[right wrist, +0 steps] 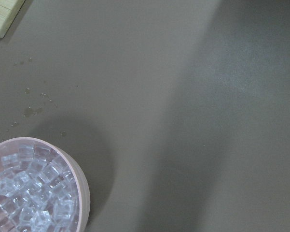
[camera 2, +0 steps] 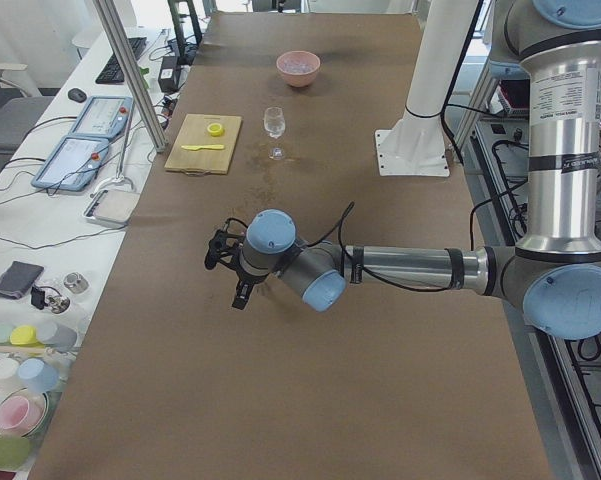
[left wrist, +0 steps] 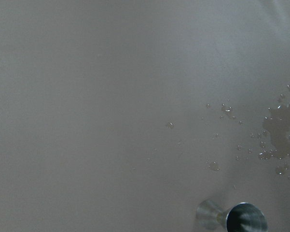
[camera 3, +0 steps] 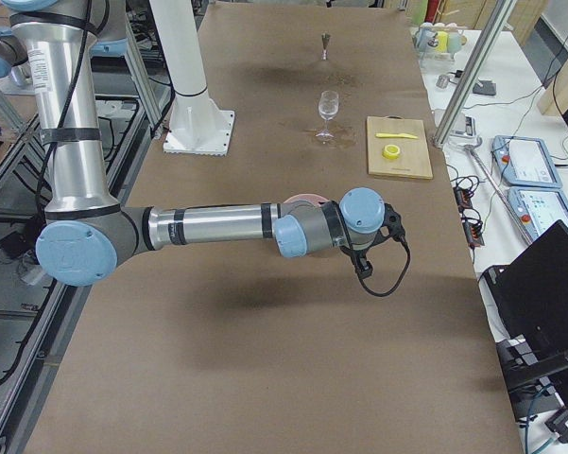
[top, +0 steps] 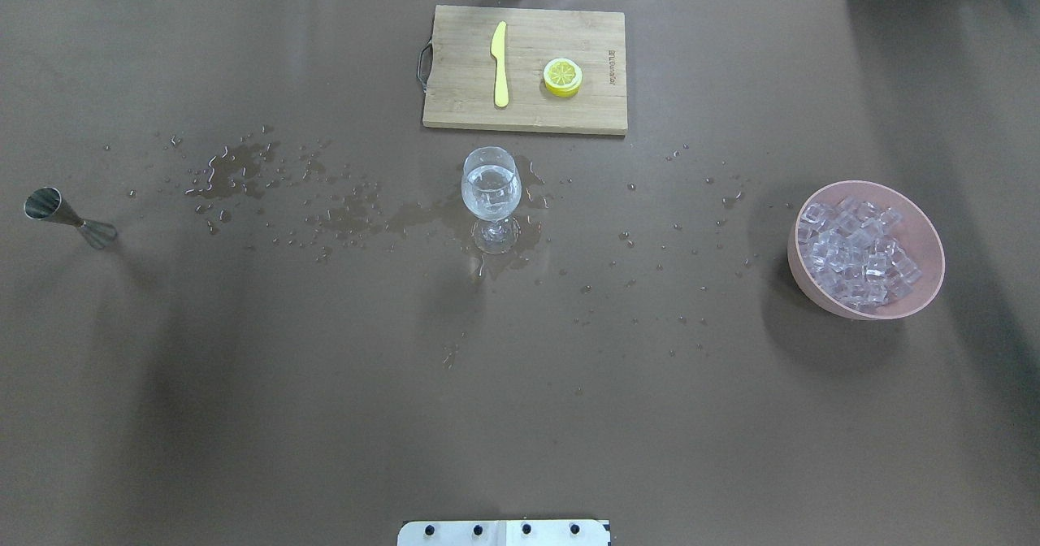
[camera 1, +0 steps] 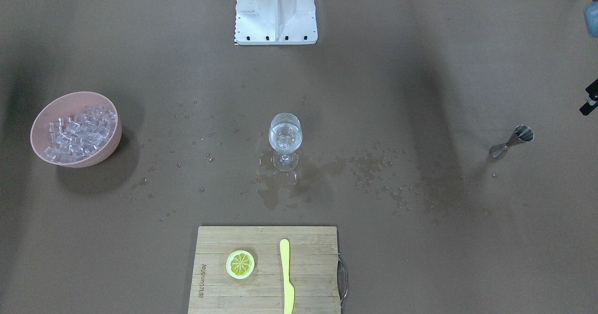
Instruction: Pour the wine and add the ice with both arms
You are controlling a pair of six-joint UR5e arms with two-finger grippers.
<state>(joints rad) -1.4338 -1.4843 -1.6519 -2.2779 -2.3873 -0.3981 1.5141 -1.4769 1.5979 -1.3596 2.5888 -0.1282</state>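
A stemmed wine glass [camera 1: 285, 139] stands mid-table with clear wine [top: 490, 191] in its bowl. A pink bowl [camera 1: 41, 117] heaped with ice cubes [camera 1: 79, 132] sits on the robot's right side; it also shows in the overhead view [top: 926, 286] and the right wrist view [right wrist: 82, 193]. A steel jigger [camera 1: 511, 142] stands on the robot's left side, empty as seen in the left wrist view [left wrist: 234, 217]. My left gripper [camera 2: 237, 296] hovers above the table near the jigger. My right gripper [camera 3: 363, 265] hovers near the bowl. Both are open.
A wooden cutting board [top: 463, 107] on the far side holds a lemon slice [top: 562, 76] and a yellow knife [top: 500, 62]. Water puddles and drops [top: 236, 168] lie around the glass and toward the jigger. The white pedestal [camera 1: 275, 12] stands at the robot's side.
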